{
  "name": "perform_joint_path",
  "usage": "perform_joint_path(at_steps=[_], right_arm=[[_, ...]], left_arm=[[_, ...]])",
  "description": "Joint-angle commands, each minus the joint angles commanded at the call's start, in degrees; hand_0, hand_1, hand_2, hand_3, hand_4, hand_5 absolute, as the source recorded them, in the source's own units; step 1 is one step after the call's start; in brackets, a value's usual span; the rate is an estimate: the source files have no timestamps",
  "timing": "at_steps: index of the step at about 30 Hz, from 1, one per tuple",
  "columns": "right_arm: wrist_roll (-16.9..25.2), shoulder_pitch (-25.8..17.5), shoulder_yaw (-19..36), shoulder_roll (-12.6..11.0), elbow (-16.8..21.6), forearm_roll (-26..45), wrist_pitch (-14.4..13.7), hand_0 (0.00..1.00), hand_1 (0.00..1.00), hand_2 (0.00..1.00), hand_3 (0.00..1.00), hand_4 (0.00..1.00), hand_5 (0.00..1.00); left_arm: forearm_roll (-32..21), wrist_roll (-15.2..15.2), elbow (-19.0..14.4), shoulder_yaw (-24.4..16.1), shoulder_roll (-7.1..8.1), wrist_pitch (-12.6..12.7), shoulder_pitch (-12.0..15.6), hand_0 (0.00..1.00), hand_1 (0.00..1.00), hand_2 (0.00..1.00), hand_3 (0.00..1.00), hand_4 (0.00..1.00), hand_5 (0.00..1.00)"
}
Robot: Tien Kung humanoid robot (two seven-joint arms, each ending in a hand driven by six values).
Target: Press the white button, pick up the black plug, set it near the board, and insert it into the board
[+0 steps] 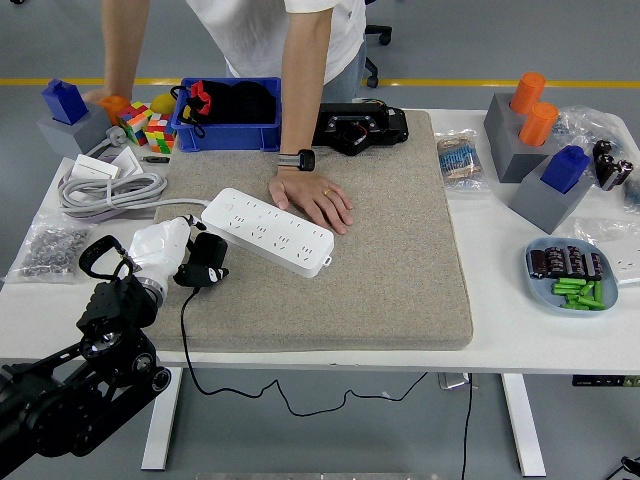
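Observation:
A white power strip point(267, 230) lies slanted on the grey felt mat point(400, 260). A person's hand point(312, 198) rests flat on the mat, touching the strip's far side. My left hand point(192, 262) is shut on the black plug point(206, 260) just off the strip's left end, low over the mat. The plug's black cable point(185, 340) trails down over the table's front edge. My white-covered wrist point(155, 250) hides part of the grasp. No right arm shows.
A blue bin point(228, 115) and coloured cubes point(148, 128) stand at the back left, with a coiled grey cable point(105, 190) and a bag of screws point(48, 250) nearer. A black device point(358, 127) sits on the mat's back edge. Grey blocks point(535, 145) and a tray point(572, 275) are at right.

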Motion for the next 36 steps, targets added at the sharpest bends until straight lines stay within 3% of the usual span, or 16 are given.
perform_joint_path(at_steps=[3,4,9,10,15,16,21,22,36], right_arm=[[0.1,0.0,0.0,0.0,0.0,0.0,0.0,0.626,0.600,0.594,0.581,0.656,0.396],[0.1,0.0,0.0,0.0,0.0,0.0,-0.1,0.626,0.599,0.593,0.583,0.655,0.394],[0.3,-0.1,-0.1,0.0,0.0,0.0,-0.1,0.626,0.599,0.593,0.583,0.655,0.394],[0.4,-0.1,-0.2,0.0,0.0,0.0,-0.1,0.626,0.599,0.592,0.578,0.654,0.393],[0.5,0.0,-0.1,0.0,0.0,0.0,-0.2,0.626,0.599,0.592,0.578,0.654,0.393],[0.5,0.0,-0.1,0.0,0.0,0.0,-0.3,0.624,0.599,0.591,0.579,0.651,0.391],[0.7,0.0,0.0,0.0,0.0,0.1,-0.4,0.624,0.599,0.591,0.579,0.651,0.391],[0.7,0.0,-0.1,0.0,0.0,0.1,-0.4,0.625,0.597,0.590,0.577,0.650,0.391],[0.9,0.0,-0.2,0.0,0.0,0.1,-0.5,0.622,0.595,0.588,0.575,0.647,0.391]], left_arm=[[0.1,0.0,0.0,0.0,0.00,0.0,-0.1,0.282,0.505,0.461,0.712,0.937,0.278],[0.1,0.0,0.0,0.0,0.00,0.0,-0.1,0.240,0.437,0.409,0.630,0.785,0.051],[0.8,0.0,0.0,0.3,0.03,-0.4,-0.1,0.240,0.437,0.409,0.630,0.785,0.051],[0.8,0.0,0.1,0.3,0.04,-0.5,-0.1,0.245,0.357,0.361,0.597,0.679,0.002],[1.1,0.0,0.3,0.8,0.01,0.0,-0.2,0.245,0.357,0.361,0.597,0.679,0.002],[1.2,0.0,0.4,0.9,-0.01,0.3,-0.3,0.226,0.278,0.294,0.570,0.620,0.002],[1.8,0.0,0.6,1.3,-0.07,0.7,-0.4,0.226,0.278,0.294,0.570,0.620,0.002],[1.9,0.0,0.6,1.3,-0.08,0.8,-0.4,0.205,0.227,0.241,0.549,0.562,0.002],[1.9,0.0,-1.9,-0.3,0.87,2.9,-0.8,0.185,0.200,0.221,0.552,0.556,0.002]])
